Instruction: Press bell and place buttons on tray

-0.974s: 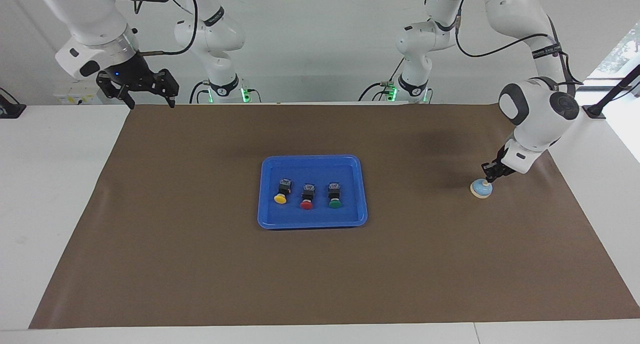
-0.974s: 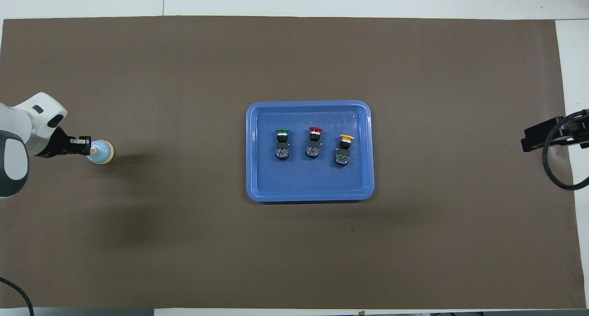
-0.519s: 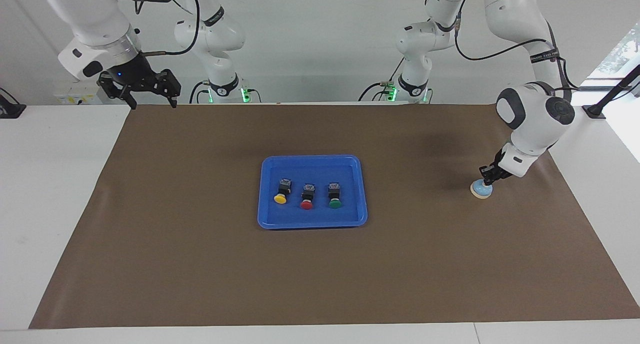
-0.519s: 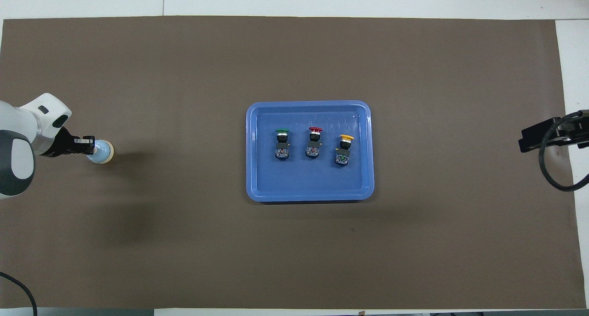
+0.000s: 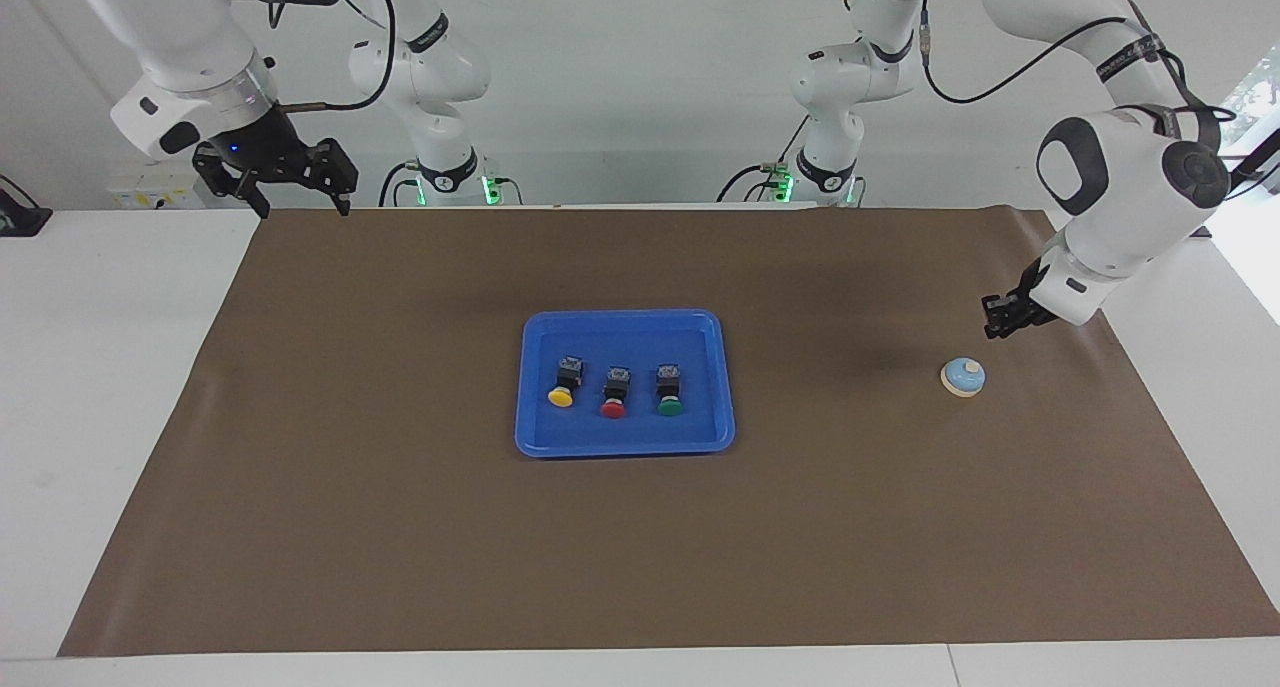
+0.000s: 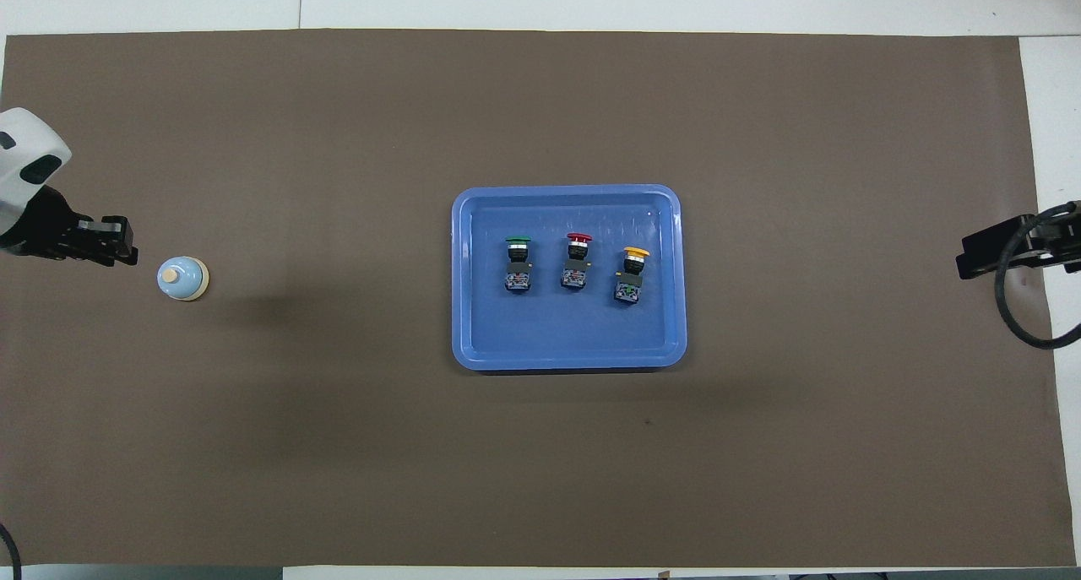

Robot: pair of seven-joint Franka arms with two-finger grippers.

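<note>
Plainly, all three buttons lie in the blue tray [image 5: 528,387] at the middle of the frame: in the facing view the yellow button [image 5: 562,384] at its left, the red button [image 5: 613,394] in the middle, the green button [image 5: 669,392] at its right, each on its side and apart from the others. The call bell [image 5: 963,376] stands alone on the brown mat [image 5: 400,547] at the right of that view, its cream knob uncovered. The left gripper [image 5: 1003,317] hangs up and to the right of the bell in the facing view, clear of it with mat showing between; in the overhead view it sits at the left edge, just left of the bell and a little higher in the frame. Whether its fingers are parted or together I cannot tell, and nothing is held in them. The right gripper [image 5: 290,182] waits raised at the upper left of the facing view, over the mat's corner, its fingers spread and empty. Judging by the layout, the placing is done and the bell is the step in hand. If a press is still wanted, the tips should come straight down onto the knob, centred, so the light bell does not slide or tip, then lift straight off.
</note>
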